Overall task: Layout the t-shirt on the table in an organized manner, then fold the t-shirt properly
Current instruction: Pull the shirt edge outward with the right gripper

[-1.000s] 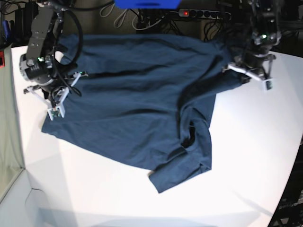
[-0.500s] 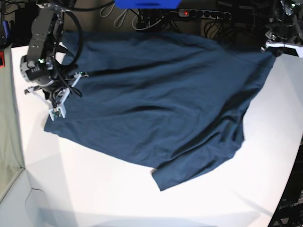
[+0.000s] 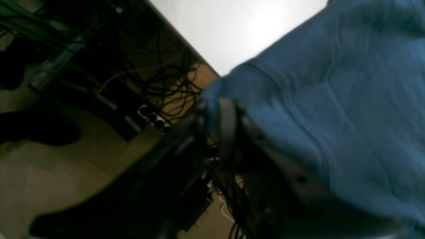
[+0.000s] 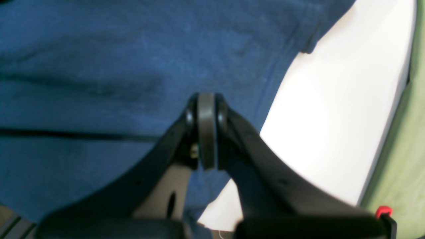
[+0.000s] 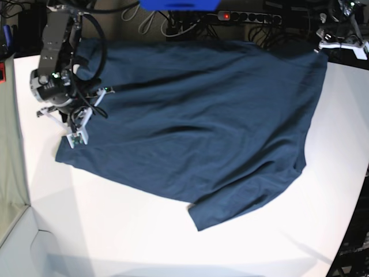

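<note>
The navy t-shirt (image 5: 196, 121) lies spread wide over the white table (image 5: 173, 248), with one corner reaching the far right edge. My right gripper (image 5: 86, 107) sits at the shirt's left edge. In the right wrist view its jaws (image 4: 206, 98) are shut, tips well above the blue cloth (image 4: 99, 66). My left gripper (image 5: 341, 44) hangs past the table's far right corner. In the left wrist view its fingertips (image 3: 220, 103) stand close together at the shirt's corner (image 3: 332, 109). Blur hides whether any cloth is pinched there.
Cables and a power strip (image 5: 248, 16) lie behind the table's far edge, with a blue object (image 5: 179, 4) above them. A tangle of wires (image 3: 156, 76) hangs below the left gripper. A green surface (image 4: 405, 149) borders the table's left side.
The left gripper pulled the shirt's folded-over right side out to the far right corner, spreading it flat. The right gripper and the left hem shifted slightly toward the right.
</note>
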`<state>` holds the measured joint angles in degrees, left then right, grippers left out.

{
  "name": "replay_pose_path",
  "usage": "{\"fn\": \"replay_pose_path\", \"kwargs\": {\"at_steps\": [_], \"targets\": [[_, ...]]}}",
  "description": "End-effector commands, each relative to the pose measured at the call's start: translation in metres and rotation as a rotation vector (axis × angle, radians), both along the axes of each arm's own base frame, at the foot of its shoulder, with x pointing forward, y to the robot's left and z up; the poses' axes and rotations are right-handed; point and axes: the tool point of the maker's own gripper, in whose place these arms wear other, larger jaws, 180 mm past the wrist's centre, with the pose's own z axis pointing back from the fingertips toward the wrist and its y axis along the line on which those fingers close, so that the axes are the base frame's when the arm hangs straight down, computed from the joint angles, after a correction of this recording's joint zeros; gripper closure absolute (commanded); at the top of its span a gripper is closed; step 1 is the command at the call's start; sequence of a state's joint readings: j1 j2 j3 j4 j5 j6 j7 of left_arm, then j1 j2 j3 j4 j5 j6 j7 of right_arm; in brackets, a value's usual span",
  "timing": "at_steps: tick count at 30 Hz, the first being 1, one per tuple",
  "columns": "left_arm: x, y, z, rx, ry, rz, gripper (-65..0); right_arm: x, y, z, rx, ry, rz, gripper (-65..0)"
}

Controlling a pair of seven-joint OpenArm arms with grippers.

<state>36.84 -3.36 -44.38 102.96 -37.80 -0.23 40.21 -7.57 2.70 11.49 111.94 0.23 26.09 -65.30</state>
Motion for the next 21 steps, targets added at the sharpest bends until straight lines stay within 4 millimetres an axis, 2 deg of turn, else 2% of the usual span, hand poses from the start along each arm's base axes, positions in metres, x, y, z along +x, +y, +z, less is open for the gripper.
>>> {"fn": "replay_pose_path", "kwargs": {"at_steps": [1,5,8,11,16,18,21], "targets": [[0.001,0.005,0.008,0.025,-0.018,-0.006,-12.6,0.003,0.000,0.006,-0.001,-0.030,0.003,0.0],[-0.001,0.001,0.005,0.001,0.008,-0.017,-27.2,0.002,0.000,0.005,0.000,-0.026,0.002,0.0],[0.002,-0.002,0.016,-0.005,0.013,-0.037,-33.3,0.005,0.001,0.007,0.001,-0.033,0.005,0.0],[0.004,-0.002,0.030,0.008,-0.018,-0.018,-33.5,0.022,0.019,0.017,0.005,-0.073,0.066,0.0],[0.022,0.004,0.052,0.038,-0.101,0.010,-33.5,0.061,0.039,0.031,0.021,-0.123,0.124,0.0],[0.031,0.003,0.056,0.041,-0.127,0.007,-33.5,0.080,0.045,0.029,0.030,-0.114,0.140,0.0],[0.043,0.003,0.061,0.040,-0.163,0.008,-33.5,0.106,0.048,0.014,0.045,-0.053,0.147,0.0]]}}
